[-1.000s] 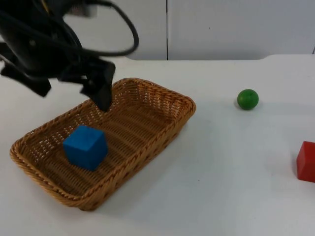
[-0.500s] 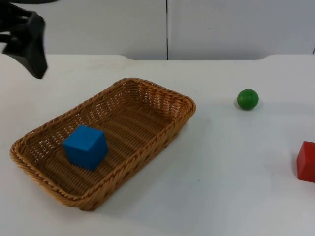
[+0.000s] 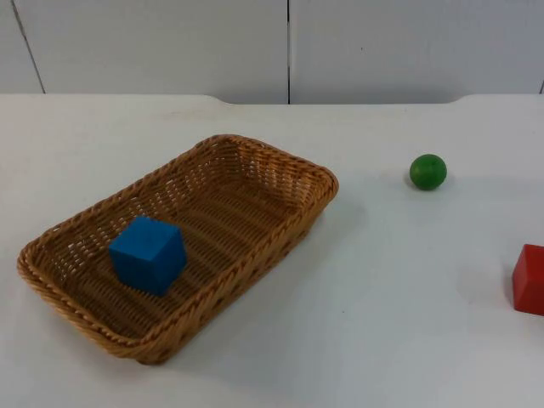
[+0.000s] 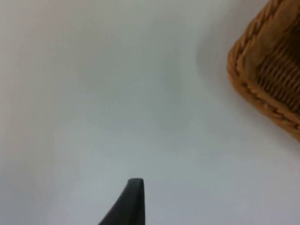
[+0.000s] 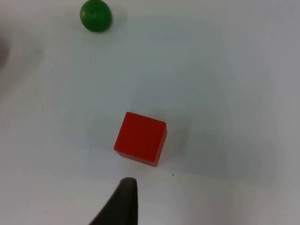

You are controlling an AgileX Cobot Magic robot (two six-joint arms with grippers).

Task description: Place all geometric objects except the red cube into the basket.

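**Q:** Where do your two grippers sit, and what are the fingers doing?

**A:** Start with the right gripper (image 5: 123, 202). Its wrist view looks down on the red cube (image 5: 140, 138), close ahead of the fingertip, with the green ball (image 5: 95, 15) well beyond it. Finger spread: cannot tell. The left gripper (image 4: 127, 202) hangs over bare white table (image 4: 117, 93), just off an outer corner of the wicker basket (image 4: 262, 75). Spread there: cannot tell either.

**Q:** And the pieces?

**A:** From the top view, the blue cube (image 3: 147, 254) is already lying in the basket (image 3: 255, 155). The green ball (image 3: 427, 172) rests on the table, apart from the basket on its right. The red cube (image 3: 529, 279) sits at the right edge of the top view.

**Q:** Which arm should you send?

**A:** The right one, I'd judge. The ball lies on its side, past the red cube, so you must reach over or around that cube. A ball has no long axis; any approach angle serves.
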